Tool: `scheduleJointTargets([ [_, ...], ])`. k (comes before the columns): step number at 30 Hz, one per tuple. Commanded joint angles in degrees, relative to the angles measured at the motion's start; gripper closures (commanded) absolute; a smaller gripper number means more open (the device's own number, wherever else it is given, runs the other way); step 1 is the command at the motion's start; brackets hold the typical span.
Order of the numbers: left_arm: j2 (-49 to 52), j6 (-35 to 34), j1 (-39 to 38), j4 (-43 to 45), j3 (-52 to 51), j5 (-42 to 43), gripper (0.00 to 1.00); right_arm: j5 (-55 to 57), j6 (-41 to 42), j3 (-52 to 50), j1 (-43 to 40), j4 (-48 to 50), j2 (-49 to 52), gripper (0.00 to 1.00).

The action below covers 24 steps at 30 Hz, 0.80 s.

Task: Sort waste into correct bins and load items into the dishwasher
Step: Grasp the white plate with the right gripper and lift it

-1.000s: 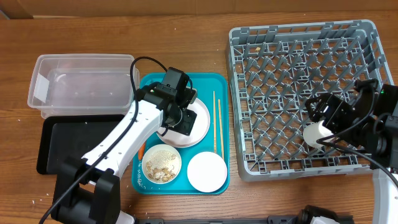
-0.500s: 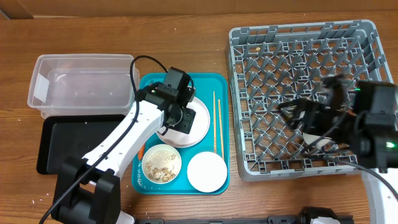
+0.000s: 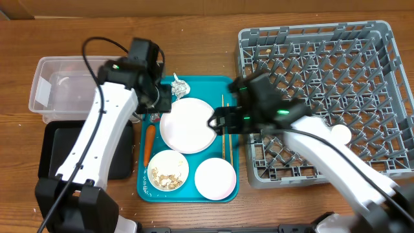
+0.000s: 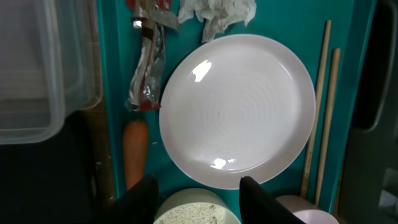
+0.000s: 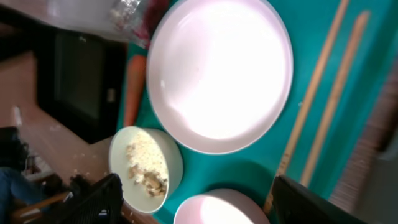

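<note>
The white plate (image 3: 187, 125) lies bare on the teal tray (image 3: 229, 84), with the crumpled white tissue at its top edge and the snack wrapper (image 4: 149, 62) to its left. A bowl of crumbs (image 3: 168, 170) and an empty bowl (image 3: 215, 178) sit below it. Both chopsticks (image 3: 226, 126) lie along the tray's right side. My left gripper (image 3: 158, 103) hovers open over the tray's upper left, holding nothing. My right gripper (image 3: 220, 122) hangs open above the plate's right edge and the chopsticks. The white cup (image 3: 341, 134) rests in the grey dish rack (image 3: 310, 39).
The clear tub (image 3: 77, 87) stands at the far left, and the black tray (image 3: 58, 152) lies in front of it. An orange carrot (image 3: 148, 144) lies on the teal tray's left side. The right arm stretches from the rack's front across to the tray.
The right gripper let go of the cup in the rack and swung left over the teal tray. The left gripper moved up and left off the plate.
</note>
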Motion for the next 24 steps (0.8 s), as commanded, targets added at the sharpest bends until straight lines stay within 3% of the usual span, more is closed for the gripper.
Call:
scheduleJointTargets([
  [1, -1.6, -0.3, 0.4, -1.9, 5.4, 0.9, 0.53, 8.1, 12.3, 0.5, 2.0, 1.5, 7.3, 0.22],
  [3, -2.4, 0.4, 0.4, -2.9, 7.5, 0.9, 0.48, 10.4, 16.0, 0.5, 1.9, 2.6, 11.6, 0.22],
  [7, -3.7, 0.4, 0.4, -4.0, 8.7, 0.9, 0.25, 8.0, 15.9, 0.5, 1.5, 5.9, 15.6, 0.23],
  [9, -3.7, 0.4, 0.4, -4.2, 8.7, 0.9, 0.00, 8.0, 15.8, 0.5, 1.5, 6.6, 15.8, 0.24],
  [13, -3.7, 0.4, 0.4, -4.3, 8.7, 0.9, 0.00, 8.1, 15.9, 0.5, 1.9, 7.9, 15.9, 0.40],
  [18, -3.7, 0.4, 0.4, -4.4, 8.7, 0.9, 0.00, 8.2, 16.0, 0.5, 2.6, 8.3, 16.0, 0.46],
  [24, -3.7, 0.4, 0.4, -4.6, 8.7, 0.9, 0.00, 10.0, 17.4, 0.5, 3.1, 8.7, 16.3, 0.47],
])
